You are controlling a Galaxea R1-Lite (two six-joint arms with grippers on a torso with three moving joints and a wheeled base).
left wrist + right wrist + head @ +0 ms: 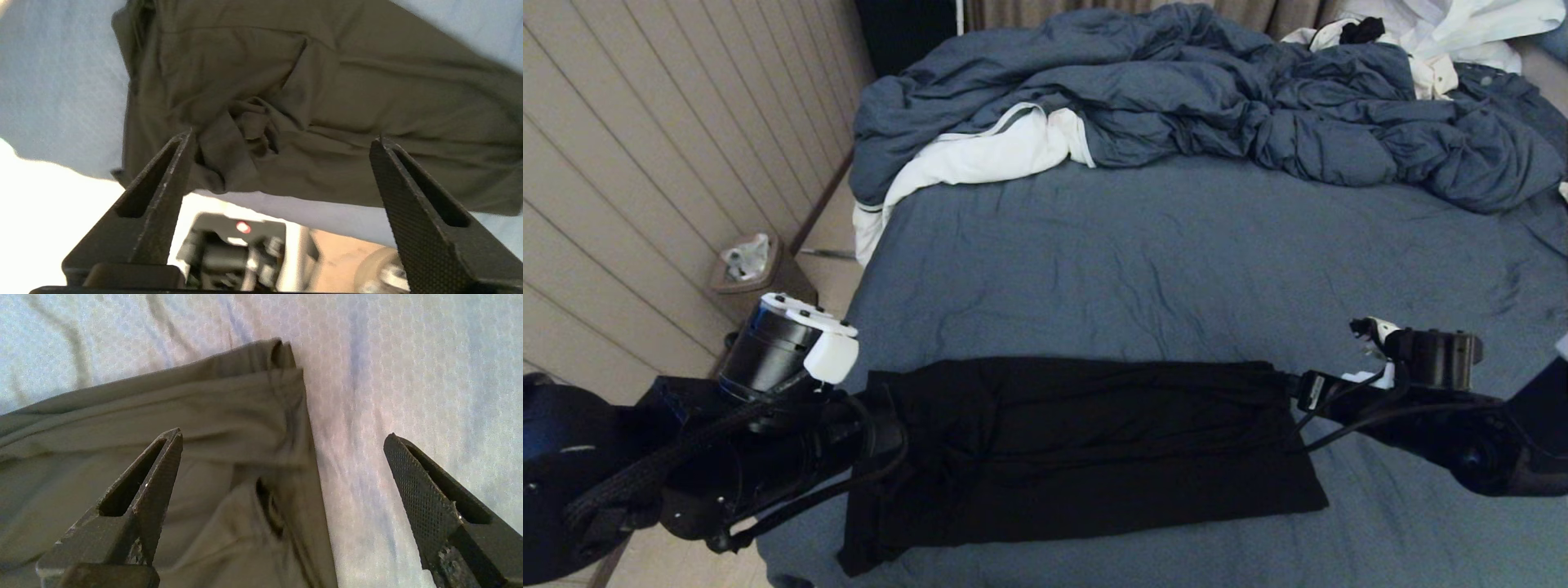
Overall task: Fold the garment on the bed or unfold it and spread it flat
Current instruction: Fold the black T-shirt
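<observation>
While its print stays hidden, folded garment (1086, 449) on bed (1176, 261), left gripper (282, 143) and right gripper (282, 441) fingers spread, empty.

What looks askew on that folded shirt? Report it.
The garment lies folded in a band on the bed, but its end by the left claw is bunched and crumpled, its lower corner sagging toward the bed edge. The right end lies straight.

Far side of the bed: a rumpled blue-grey duvet (1217, 106) lies bunched across its full width. A white cloth with a grey stripe (964, 163) spills from under the duvet's left end over the bed's left edge. More white fabric (1445, 33) is heaped at the far right corner. Beside the bed's left edge, by the panelled wall (645, 163), stands a small bin (747, 273).
</observation>
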